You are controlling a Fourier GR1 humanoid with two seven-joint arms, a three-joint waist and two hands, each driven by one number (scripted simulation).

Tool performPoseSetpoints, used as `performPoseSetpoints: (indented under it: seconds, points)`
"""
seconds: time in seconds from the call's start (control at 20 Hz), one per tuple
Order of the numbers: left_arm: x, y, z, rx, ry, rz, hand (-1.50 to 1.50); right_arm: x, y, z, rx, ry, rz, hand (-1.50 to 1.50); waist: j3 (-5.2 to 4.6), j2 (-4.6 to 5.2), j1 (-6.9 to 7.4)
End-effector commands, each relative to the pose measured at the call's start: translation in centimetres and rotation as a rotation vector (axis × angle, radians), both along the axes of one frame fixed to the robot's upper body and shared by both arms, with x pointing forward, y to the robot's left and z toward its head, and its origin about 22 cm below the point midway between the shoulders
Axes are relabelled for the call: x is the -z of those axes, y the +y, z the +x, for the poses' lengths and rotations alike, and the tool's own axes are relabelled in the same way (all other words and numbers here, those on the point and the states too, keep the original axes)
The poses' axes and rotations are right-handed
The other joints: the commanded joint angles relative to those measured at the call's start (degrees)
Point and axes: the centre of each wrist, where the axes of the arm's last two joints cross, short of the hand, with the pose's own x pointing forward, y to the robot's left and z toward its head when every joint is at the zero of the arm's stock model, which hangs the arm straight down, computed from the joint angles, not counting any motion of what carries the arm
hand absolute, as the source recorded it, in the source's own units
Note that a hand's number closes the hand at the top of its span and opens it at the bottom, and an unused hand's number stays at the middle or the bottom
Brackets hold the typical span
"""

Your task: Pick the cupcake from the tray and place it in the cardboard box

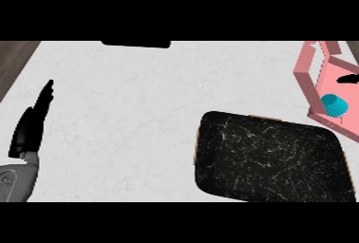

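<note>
Cupcake [334, 105] lies in the pink box [306, 64] at upper right, beside the black tray [270, 159]. Left hand [29, 128] rests at left, fingers straight. Right hand [348, 78] shows only a dark tip; grip cannot be told.

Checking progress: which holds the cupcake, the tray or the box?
The pink box at the right edge: the teal cupcake sits inside it, not on the black tray.

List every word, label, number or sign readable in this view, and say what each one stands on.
None: no readable text shows anywhere.
Black tray: pale veining only, no lettering.
Pink box and teal cupcake: plain, no label.
Counter: unmarked.
Grey forearm behind the left hand: a small round mark, too small to read.
</note>
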Motion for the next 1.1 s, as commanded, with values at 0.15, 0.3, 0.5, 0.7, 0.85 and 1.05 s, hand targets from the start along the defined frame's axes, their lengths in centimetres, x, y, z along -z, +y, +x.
performPoseSetpoints:
  seconds: [0.15,0.3,0.5,0.7,0.85,1.05]
  points:
    - [0.3,-0.1,-0.1,0.0,-0.009,-0.008,0.0,-1.2,-4.6,-3.1,-0.019,-0.031,0.207,-1.5,0.17,0.43,-0.03]
    - [0.1,0.5,-0.7,0.014,-0.002,-0.004,0.0,-3.3,-6.7,-4.5,0.015,-0.033,0.231,-1.5,0.22,0.39,0.61]
    - [0.5,-0.3,-0.6,0.007,-0.003,-0.021,0.0,-3.4,-8.8,-6.5,0.093,-0.023,0.222,-1.5,0.48,0.96,0.46]
    - [-0.5,0.3,0.0,0.004,-0.022,0.003,0.0,-5.3,-10.7,-8.3,0.136,-0.03,0.193,-1.5,0.67,1.32,-0.09]
    - [-0.2,0.4,-0.3,-0.001,-0.011,-0.014,0.0,-4.8,-11.6,-9.4,0.138,-0.017,0.186,-1.5,0.78,1.24,-0.41]
    - [-0.4,0.5,-0.5,0.002,-0.016,-0.019,0.0,-5.5,-12.3,-10.3,0.147,0.006,0.161,-1.5,0.94,1.09,0.36]
